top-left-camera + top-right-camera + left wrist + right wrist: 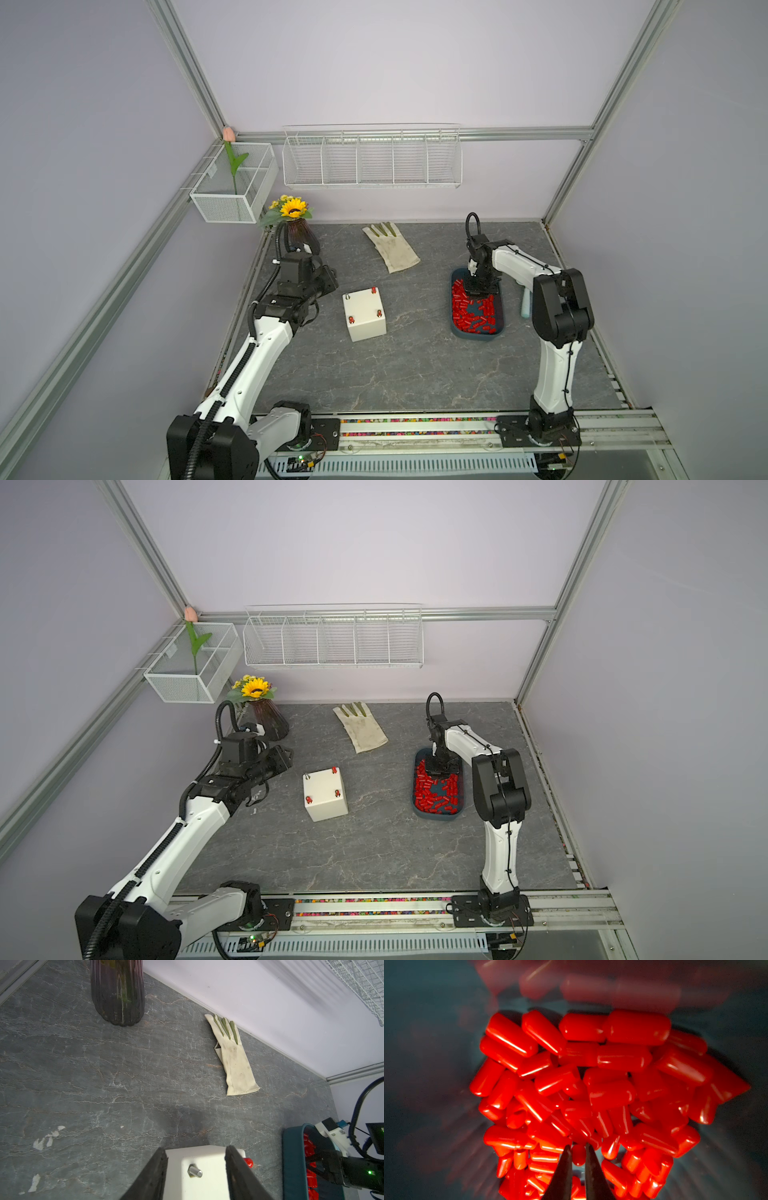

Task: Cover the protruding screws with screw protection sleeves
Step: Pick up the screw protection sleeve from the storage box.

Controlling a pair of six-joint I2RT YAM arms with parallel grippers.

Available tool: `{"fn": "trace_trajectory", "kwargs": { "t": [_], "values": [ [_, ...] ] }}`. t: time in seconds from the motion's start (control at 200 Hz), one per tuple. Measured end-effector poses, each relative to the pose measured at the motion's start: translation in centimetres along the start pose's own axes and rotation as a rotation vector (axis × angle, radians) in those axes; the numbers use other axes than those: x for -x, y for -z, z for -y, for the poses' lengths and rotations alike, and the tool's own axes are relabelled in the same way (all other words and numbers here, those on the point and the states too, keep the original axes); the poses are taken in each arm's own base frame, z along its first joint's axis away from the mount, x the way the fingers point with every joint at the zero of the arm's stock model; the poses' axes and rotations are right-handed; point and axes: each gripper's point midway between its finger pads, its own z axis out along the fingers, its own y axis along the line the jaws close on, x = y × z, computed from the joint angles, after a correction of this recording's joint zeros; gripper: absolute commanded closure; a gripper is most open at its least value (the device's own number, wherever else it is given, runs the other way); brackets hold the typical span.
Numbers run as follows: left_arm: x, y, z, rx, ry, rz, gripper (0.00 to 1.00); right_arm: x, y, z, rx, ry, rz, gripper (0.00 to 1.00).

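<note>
Sleeves fill the tray at 3 o'clock from the box: glossy red, round-ended, likely slippery. The right gripper pinches one sleeve by its sides. Best to lift straight and slowly. The left gripper is spread, empty, facing the bare steel screw at the box's 10 o'clock corner.

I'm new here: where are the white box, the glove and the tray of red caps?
white box (362, 304): in a top view, centre of top face
glove (395, 251): in a top view, palm
tray (473, 336): in a top view, near rim
</note>
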Motion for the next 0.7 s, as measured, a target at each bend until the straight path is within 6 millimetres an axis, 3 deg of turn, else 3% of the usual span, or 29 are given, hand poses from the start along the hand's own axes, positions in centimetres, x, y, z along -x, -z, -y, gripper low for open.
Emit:
{"fn": "trace_trajectory", "kwargs": {
  "t": [0.32,0.42,0.7],
  "values": [
    [-0.8,0.0,1.4,-0.042,-0.020,-0.027,0.46,-0.7,1.1,-0.1,0.012,0.001,0.006,0.86],
    [-2.0,-0.2,3.9,-0.096,-0.062,-0.060,0.46,-0.5,2.6,-0.2,0.023,0.004,0.042,0.86],
    [-5.9,0.9,13.7,-0.349,-0.164,-0.134,0.46,-0.6,8.7,-0.6,0.065,0.014,0.178,0.85]
  ]
}}
